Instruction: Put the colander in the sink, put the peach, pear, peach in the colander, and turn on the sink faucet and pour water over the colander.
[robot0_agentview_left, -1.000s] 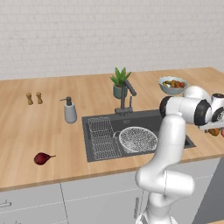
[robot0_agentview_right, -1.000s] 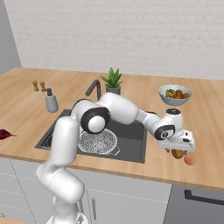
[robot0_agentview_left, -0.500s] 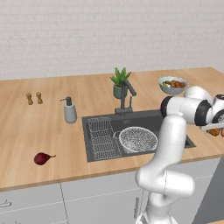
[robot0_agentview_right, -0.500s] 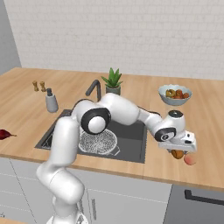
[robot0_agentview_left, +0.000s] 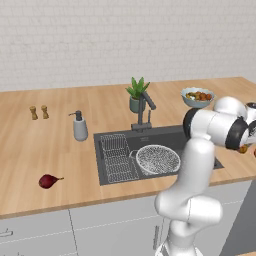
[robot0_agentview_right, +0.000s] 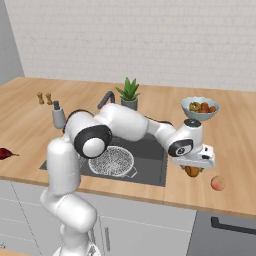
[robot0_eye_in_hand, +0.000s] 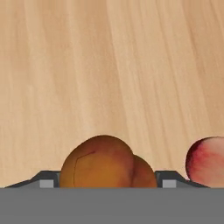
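Working left to right across your counter: the pear lies alone on the pale wood far left of the basin, small, maroon, smooth-skinned, tapering to a thin stem, untouched and well apart from everything else. Next comes the sink, a dark matte rectangular recess with a wire rack on its left half, and the colander already sits inside it on the right, a wide round bowl of finely speckled mesh with a pale rim. Behind the basin stands the sink faucet, slim and dark with an angled spout; no water runs from it. Furthest right is where things have changed for you: over the last second the gripper has narrowed from wide open and its jaws now appear to pinch the first peach, a rounded orange-brown fruit with a shallow crease, low over the wood-grain counter to the right of the sink. The second peach, rosier and smaller-looking, rests just beside it, apart. By my reading, the grasp is made and the fruit-loading has only begun: you next need a lift and a carry leftward to the colander, with a peach and the pear waiting.
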